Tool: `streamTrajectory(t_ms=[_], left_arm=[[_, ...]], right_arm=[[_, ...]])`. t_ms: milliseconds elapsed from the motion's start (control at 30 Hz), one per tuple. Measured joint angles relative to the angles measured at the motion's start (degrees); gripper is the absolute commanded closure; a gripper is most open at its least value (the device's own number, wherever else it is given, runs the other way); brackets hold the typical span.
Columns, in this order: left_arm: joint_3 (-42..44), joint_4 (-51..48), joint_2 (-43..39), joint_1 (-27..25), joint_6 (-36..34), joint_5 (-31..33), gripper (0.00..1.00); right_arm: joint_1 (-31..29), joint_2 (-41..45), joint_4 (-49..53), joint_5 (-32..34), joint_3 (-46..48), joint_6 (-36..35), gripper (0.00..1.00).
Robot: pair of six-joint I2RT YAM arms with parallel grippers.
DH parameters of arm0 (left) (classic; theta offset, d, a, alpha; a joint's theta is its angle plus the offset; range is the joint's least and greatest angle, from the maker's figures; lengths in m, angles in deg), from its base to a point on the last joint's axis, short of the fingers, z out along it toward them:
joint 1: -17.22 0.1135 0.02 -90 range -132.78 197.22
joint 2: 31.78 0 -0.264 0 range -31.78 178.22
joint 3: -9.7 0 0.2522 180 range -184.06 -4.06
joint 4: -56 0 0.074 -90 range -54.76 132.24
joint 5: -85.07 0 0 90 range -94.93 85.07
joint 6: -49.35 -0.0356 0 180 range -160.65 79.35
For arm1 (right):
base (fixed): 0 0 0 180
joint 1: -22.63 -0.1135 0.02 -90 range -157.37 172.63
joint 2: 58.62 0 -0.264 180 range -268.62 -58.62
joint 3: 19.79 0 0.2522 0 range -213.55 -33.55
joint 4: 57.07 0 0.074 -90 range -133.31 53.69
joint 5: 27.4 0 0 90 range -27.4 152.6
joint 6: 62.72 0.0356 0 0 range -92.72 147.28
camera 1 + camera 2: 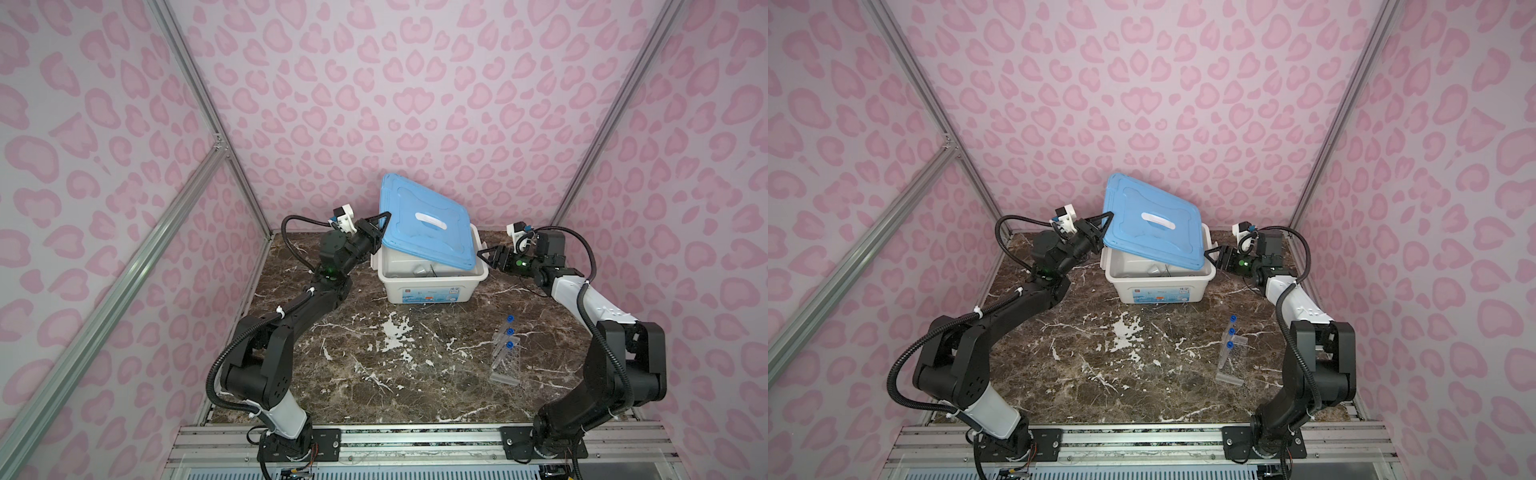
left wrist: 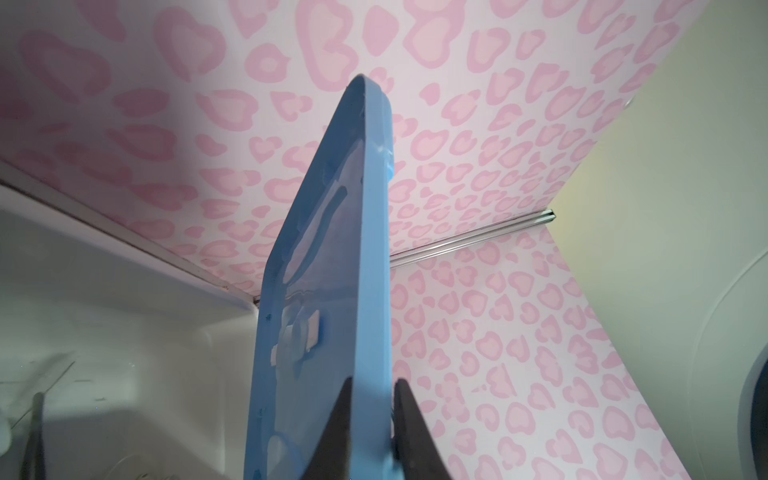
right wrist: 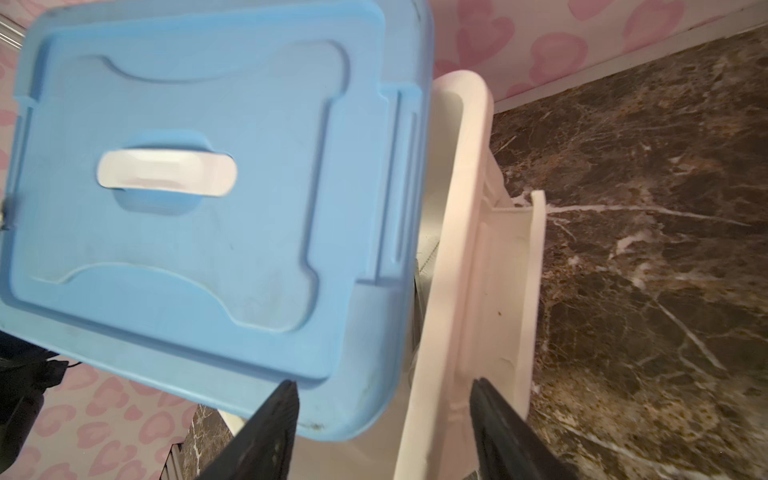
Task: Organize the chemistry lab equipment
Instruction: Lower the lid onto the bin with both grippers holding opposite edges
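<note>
Where pink-heart walls [image 1: 415, 104] end, a marble tabletop [image 1: 374, 395] holds the rack [image 1: 509, 365].

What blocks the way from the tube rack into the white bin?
The blue lid: pinched at its left edge by the left tool, it slants over most of the bin, leaving a front gap. Nothing else visible between rack and bin.

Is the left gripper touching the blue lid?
Touching. In the left wrist view the left gripper clamps the edge of the lid, with a jaw pressed against each face and no gap.
</note>
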Motion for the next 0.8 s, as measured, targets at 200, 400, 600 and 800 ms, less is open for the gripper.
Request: streamTrajectory(t_ms=[200, 400, 600, 800], left_arm=[[-1.2, -0.2, 1.0, -0.7, 2.5, -0.4, 0.96], [2.2, 0.2, 1.0, -1.8, 5.3, -0.2, 0.96], [3.5, 0.3, 1.0, -2.8, 5.4, 0.7, 0.96], [6.4, 0.3, 0.0, -3.0, 5.8, 2.7, 0.96]], right_arm=[[0.3, 0.6, -2.2, -0.3, 0.7, 1.1, 0.32], [0.8, 0.7, -3.7, -0.5, 1.1, 2.4, 0.32], [0.9, 0.7, -4.1, -1.1, 1.2, 3.1, 0.32], [0.9, 0.3, -3.7, -1.3, 1.1, 3.5, 0.35]])
